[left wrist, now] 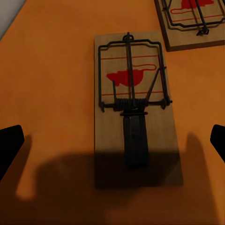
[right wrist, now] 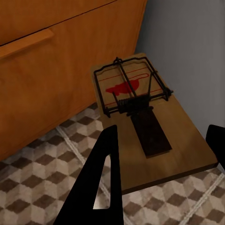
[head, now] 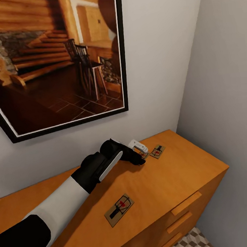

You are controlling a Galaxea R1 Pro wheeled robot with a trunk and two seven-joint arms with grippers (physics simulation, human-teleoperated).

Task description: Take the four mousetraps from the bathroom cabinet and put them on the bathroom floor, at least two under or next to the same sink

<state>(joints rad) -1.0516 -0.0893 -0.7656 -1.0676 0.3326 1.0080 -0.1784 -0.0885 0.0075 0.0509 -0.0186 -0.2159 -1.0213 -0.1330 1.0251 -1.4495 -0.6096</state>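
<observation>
The orange-brown cabinet carries three mousetraps. One mousetrap lies near the front edge. Another mousetrap lies at the back right, and a third is half hidden under my left gripper. In the left wrist view that gripper hangs open above this mousetrap, with a black fingertip well clear of each side; its neighbour lies just beyond. My right gripper is shut on a fourth mousetrap, held tilted above the cube-patterned floor by the cabinet front.
A large framed picture hangs on the wall behind the cabinet. A grey side wall runs close along the cabinet's right end. Bar handles stick out from the drawers, and a strip of tiled floor shows below.
</observation>
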